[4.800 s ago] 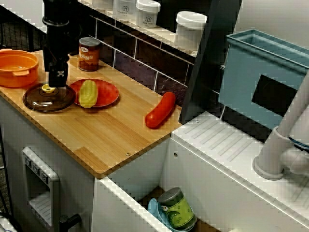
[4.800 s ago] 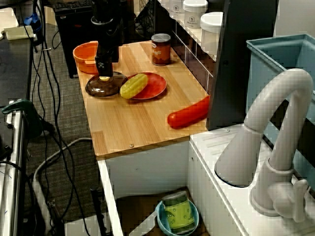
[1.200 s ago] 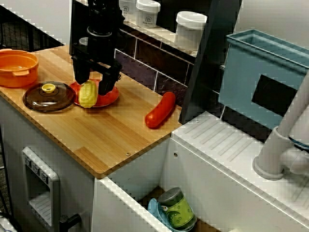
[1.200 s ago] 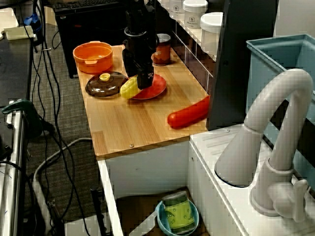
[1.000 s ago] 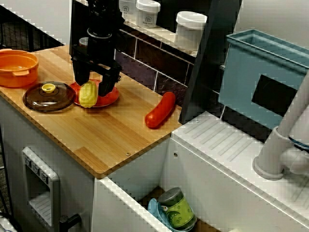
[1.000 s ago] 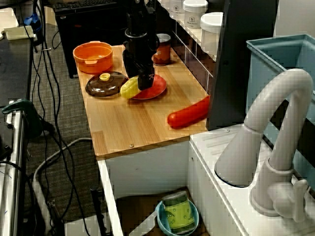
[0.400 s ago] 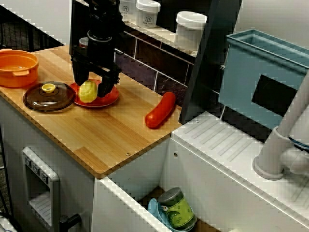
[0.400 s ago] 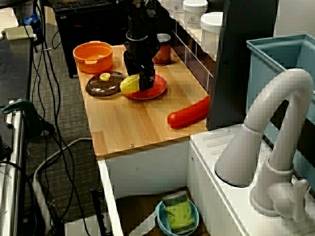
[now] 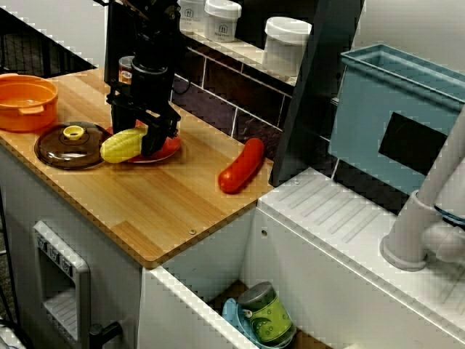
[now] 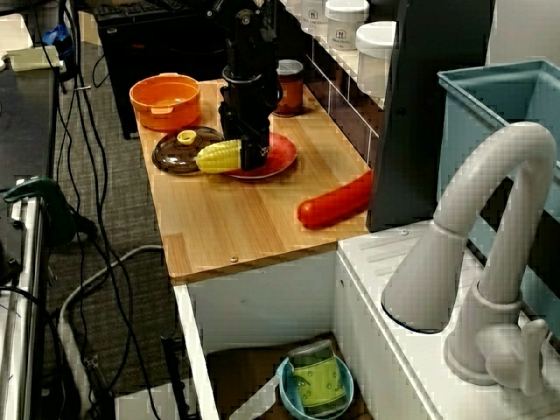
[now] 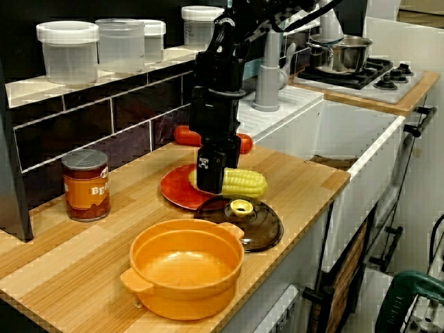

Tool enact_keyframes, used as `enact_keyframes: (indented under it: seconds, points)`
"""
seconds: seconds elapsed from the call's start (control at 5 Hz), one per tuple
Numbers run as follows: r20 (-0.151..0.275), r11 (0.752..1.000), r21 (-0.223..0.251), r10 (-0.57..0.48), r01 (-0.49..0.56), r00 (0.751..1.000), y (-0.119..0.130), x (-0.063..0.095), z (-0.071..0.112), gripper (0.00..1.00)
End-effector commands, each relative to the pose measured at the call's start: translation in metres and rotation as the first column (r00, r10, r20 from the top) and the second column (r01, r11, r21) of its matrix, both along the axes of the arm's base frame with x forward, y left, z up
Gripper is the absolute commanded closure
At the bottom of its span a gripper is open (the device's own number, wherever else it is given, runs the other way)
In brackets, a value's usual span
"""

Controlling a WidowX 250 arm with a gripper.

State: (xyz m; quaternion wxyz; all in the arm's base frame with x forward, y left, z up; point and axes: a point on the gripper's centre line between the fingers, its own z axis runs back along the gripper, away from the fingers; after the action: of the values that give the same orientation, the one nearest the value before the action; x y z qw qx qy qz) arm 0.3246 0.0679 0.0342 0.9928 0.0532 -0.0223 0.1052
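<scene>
Item: one black robot hand (image 9: pixel 142 134), fingers pointing down, pressed in on one end of a yellow corn cob (image 9: pixel 120 145). The cob lies level and juts sideways out of the hand; seen from the pot end (image 11: pixel 239 182), it still rests on the plate. Directly below the hand: a red plate (image 9: pixel 168 147). Beneath the cob's free end: a brown glass lid (image 9: pixel 62 149) with a yellow knob (image 11: pixel 241 207), lying flat on the wooden desk (image 9: pixel 167 211) and touching or overlapping the plate's edge. Beyond the lid, further from the hand: an orange pot (image 11: pixel 186 267), uncovered, nothing visible inside. Behind the hand, toward the tiled wall: a small food can (image 11: pixel 85 184). On the hand's other side, well apart: a long red vegetable (image 9: pixel 241 166), lying near the desk's end. Step in hand, as judged: the cob is gripped but not yet raised off the plate. Any further move calls for a firm pinch, since the cob is held by one end only, and for clearance over the knob.
</scene>
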Motion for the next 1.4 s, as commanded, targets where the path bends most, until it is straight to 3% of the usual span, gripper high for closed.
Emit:
enact_keyframes:
  seconds: [0.0, 0.8, 1.2]
  points:
    - [0.029, 1.000, -0.002, -0.006, 0.006, 1.000, 0.008, 0.005, 0.015, 1.00]
    - [0.026, 0.998, -0.038, -0.044, 0.045, 0.999, 0.021, 0.014, 0.043, 1.00]
    - [0.033, 0.996, -0.048, -0.068, 0.069, 0.997, 0.044, 0.015, 0.062, 1.00]
